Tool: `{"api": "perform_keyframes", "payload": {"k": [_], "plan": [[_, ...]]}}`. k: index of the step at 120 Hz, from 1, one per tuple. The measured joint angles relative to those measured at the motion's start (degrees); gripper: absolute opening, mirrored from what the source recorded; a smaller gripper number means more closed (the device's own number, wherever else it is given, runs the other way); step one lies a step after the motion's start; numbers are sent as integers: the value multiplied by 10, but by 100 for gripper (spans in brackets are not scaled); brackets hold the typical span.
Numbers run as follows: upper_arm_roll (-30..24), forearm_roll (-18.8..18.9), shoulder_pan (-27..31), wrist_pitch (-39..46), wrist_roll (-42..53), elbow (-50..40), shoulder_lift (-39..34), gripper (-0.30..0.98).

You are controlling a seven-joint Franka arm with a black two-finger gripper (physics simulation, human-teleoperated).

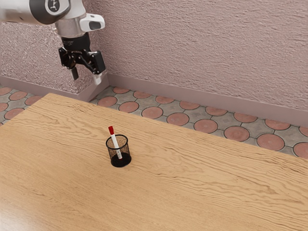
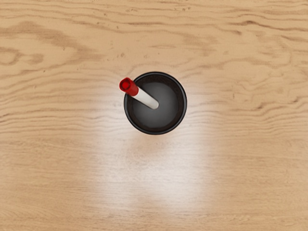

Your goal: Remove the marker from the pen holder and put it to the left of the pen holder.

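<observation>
Gripping should be done near the red cap [image 2: 131, 88], the parted jaws being aligned with the tilt of the marker [image 2: 147, 99] leaning in the holder [image 2: 180, 115], so that the rim [image 2: 156, 73] is not knocked.

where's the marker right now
The marker stands tilted inside the black mesh pen holder, its red cap sticking out above the rim and leaning toward the exterior view's left, on the wooden table.

Light wood-grain table [image 1: 202, 192] below gripper [image 1: 86, 79]; on it, black mesh pen holder [image 2: 184, 110], upright, beneath gripper, well apart; pale sheen [image 2: 166, 175] on wood near holder.
</observation>
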Motion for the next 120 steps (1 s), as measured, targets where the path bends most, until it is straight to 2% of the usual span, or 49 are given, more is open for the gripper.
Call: {"api": "perform_keyframes", "payload": {"k": [6,11,29,53,76,98,120], "plan": [[-8,18,6,12,8,74,85,69],[-11,30,9,22,15,108,125,69],[-12,53,11,44,38,135,164,69],[18,57,21,92,60,163,285,69],[21,16,28,139,73,161,329,69],[21,-42,32,165,60,132,331,69],[32,-80,43,173,34,96,328,69]]}}
